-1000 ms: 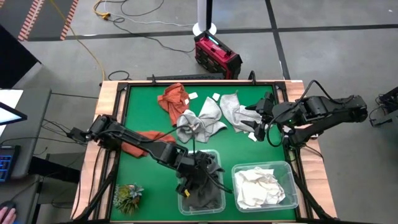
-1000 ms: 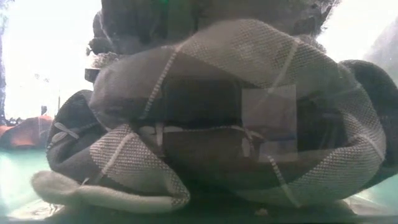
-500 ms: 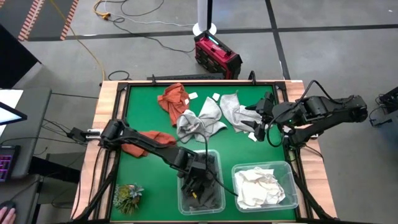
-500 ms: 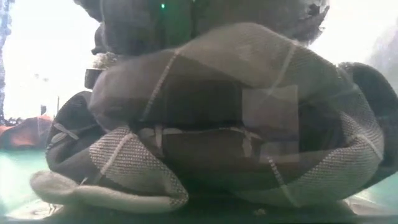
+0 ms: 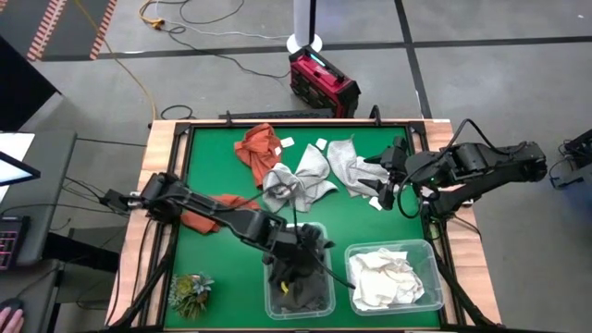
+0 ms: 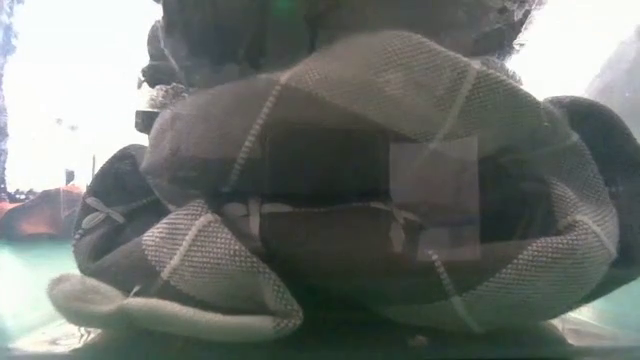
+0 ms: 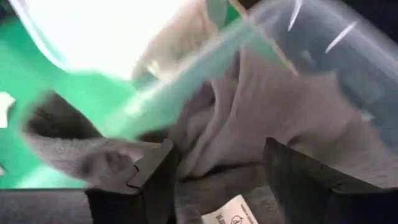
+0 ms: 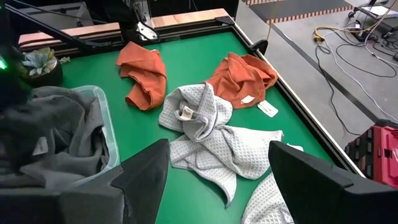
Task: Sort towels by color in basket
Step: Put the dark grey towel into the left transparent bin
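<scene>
My left gripper [image 5: 296, 266] stands open over the clear bin [image 5: 274, 298] near the table's front edge. The bin holds dark grey towels [image 6: 360, 180]. In the left wrist view a grey fold with a white tag [image 7: 233, 214] lies between the fingers. My right gripper [image 5: 384, 182] hangs open at the far right, above a light grey towel [image 5: 350, 165]. A second light grey towel [image 5: 296, 182] lies mid-table. One orange towel [image 5: 259, 146] lies at the far side, and another [image 5: 208, 211] lies partly under my left arm. White towels [image 5: 393, 277] fill the right bin. My left gripper comes slanting down from the table's left, its open fingers [image 7: 143, 183] on either side of a fold of dark grey towel [image 7: 217, 130] lying in the bin. I cannot tell whether the fingers touch the cloth.
A small green plant [image 5: 190, 294] stands at the near left corner. A black frame runs round the green table. A red box [image 5: 322, 83] and cables lie on the floor beyond the far edge. Bare green surface [image 5: 213, 157] lies at the far left.
My left gripper has pushed toward the table's near edge over the dark grey bin and then drawn back to about where it was, staying open. The right arm has kept still.
</scene>
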You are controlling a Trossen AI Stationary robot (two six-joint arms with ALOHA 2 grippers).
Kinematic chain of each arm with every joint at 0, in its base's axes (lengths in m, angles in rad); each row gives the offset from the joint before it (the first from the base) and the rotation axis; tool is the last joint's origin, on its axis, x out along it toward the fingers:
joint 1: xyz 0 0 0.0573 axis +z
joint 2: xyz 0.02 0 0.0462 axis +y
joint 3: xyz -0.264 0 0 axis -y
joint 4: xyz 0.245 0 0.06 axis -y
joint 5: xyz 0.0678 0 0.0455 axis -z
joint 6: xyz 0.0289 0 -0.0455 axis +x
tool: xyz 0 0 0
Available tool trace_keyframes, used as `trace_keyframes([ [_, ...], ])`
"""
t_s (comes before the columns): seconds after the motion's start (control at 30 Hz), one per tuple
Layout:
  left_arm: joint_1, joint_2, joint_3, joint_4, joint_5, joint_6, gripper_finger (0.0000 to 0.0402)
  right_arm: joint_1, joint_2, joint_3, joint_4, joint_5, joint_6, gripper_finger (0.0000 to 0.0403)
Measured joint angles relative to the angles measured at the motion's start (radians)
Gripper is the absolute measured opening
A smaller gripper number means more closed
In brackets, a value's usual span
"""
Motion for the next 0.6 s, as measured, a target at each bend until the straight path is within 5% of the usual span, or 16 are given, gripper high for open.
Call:
trace_keyframes([
  [0.33,0.003,0.176,0.004,-0.054,-0.002,-0.106,0.0224,0.0,0.001,0.0,0.001,0.0,-0.001,0.0306],
  [0.6,-0.001,0.164,0.269,-0.284,-0.029,-0.073,0.0224,0.0,0.001,0.0,0.003,0.0,-0.001,0.0306],
])
